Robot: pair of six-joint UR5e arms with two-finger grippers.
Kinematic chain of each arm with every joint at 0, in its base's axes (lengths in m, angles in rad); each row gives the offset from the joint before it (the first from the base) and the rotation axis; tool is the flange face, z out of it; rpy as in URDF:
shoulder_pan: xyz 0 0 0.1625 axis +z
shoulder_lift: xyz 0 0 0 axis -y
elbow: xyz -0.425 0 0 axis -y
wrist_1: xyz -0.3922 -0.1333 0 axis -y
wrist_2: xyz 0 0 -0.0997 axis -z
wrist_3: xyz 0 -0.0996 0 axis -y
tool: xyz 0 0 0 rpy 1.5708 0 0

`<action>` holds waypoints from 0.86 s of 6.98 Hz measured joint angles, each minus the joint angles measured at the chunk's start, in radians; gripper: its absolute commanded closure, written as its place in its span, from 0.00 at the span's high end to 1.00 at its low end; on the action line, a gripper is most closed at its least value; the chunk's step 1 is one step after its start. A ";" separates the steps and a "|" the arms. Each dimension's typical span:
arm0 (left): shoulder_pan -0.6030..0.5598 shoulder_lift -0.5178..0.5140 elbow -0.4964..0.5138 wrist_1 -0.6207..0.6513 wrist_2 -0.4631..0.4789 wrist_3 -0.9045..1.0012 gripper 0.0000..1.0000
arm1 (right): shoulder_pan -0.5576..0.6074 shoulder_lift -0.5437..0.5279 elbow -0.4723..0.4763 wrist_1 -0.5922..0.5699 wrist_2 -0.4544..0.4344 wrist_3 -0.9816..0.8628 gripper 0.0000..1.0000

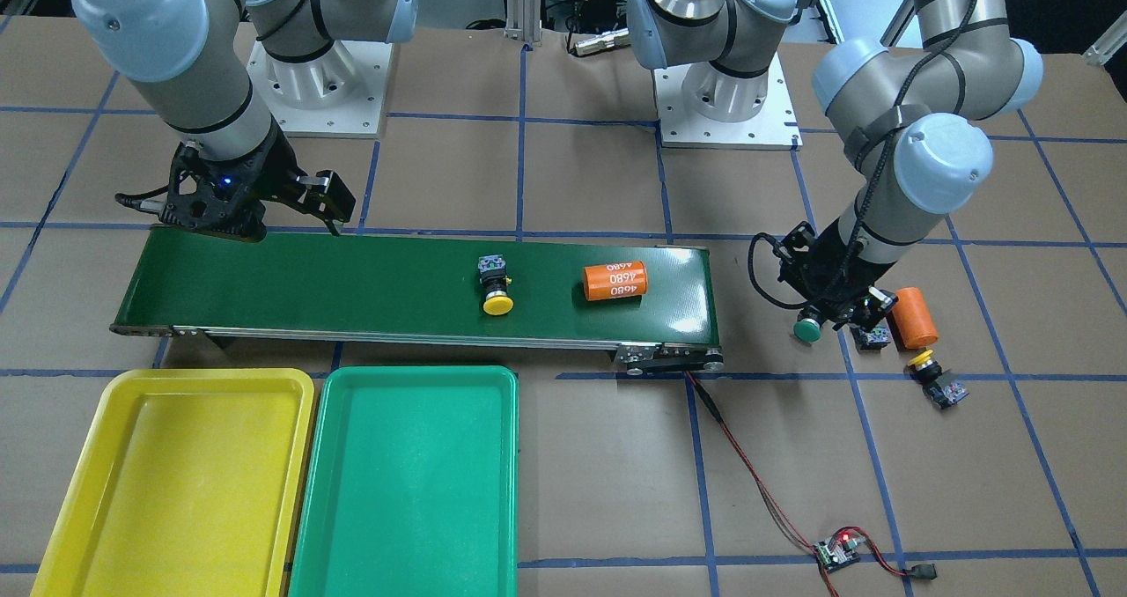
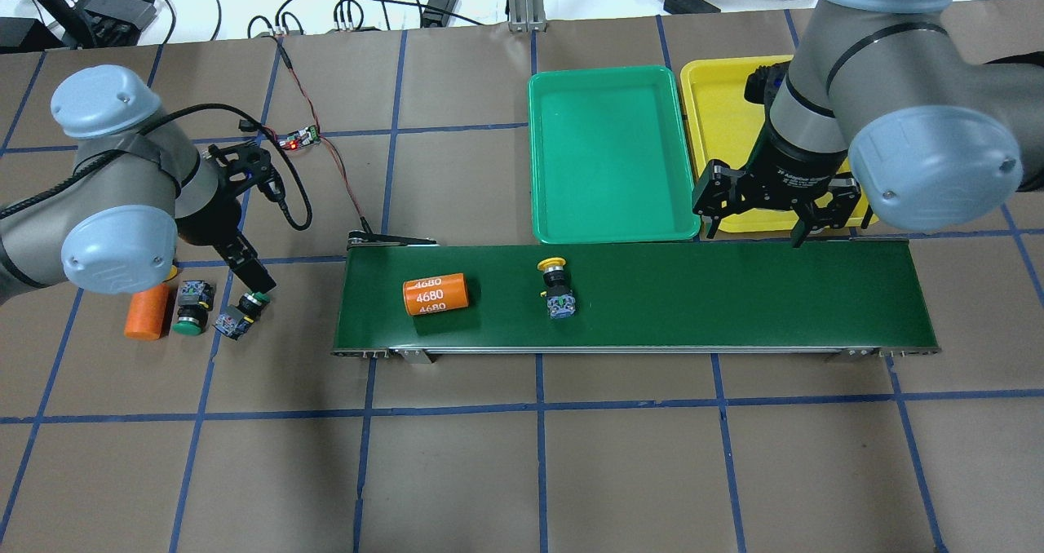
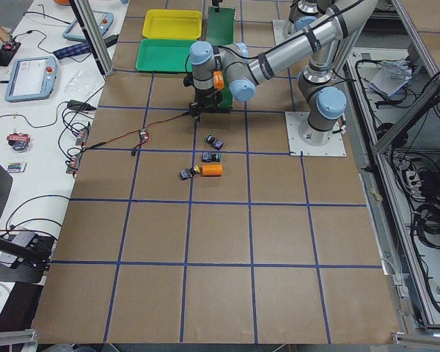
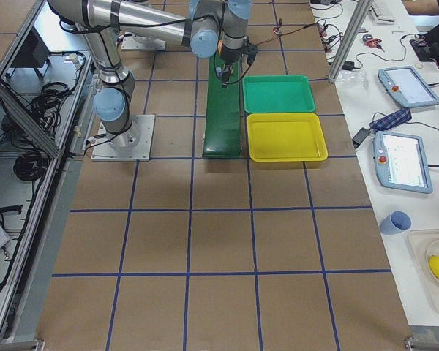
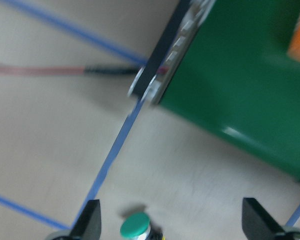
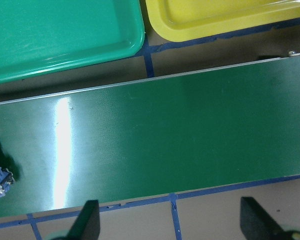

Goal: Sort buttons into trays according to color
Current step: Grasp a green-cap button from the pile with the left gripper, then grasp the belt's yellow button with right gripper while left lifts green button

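Observation:
A yellow button lies on its side mid-belt; it also shows in the overhead view. My left gripper is open, well above the table off the belt's end, with a green button below its fingers, untouched. A second green button lies beside it. Another yellow button lies nearby. My right gripper is open and empty over the belt's far edge, by the yellow tray. The green tray stands next to it. Both trays hold nothing.
The dark-green conveyor belt carries an orange cylinder marked 4680. A plain orange cylinder lies among the loose buttons. A red cable runs from the belt's end to a small circuit board.

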 measured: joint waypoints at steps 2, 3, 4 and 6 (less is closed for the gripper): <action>0.112 -0.036 -0.068 0.011 -0.001 -0.021 1.00 | 0.037 0.024 0.009 -0.055 0.003 0.031 1.00; 0.135 -0.048 -0.095 0.026 -0.001 -0.026 1.00 | 0.067 0.044 0.011 -0.091 0.004 0.057 1.00; 0.143 -0.059 -0.120 0.071 -0.001 -0.028 0.97 | 0.096 0.067 0.013 -0.117 0.005 0.083 1.00; 0.144 -0.086 -0.147 0.190 -0.004 -0.026 0.01 | 0.175 0.135 0.013 -0.217 0.006 0.102 1.00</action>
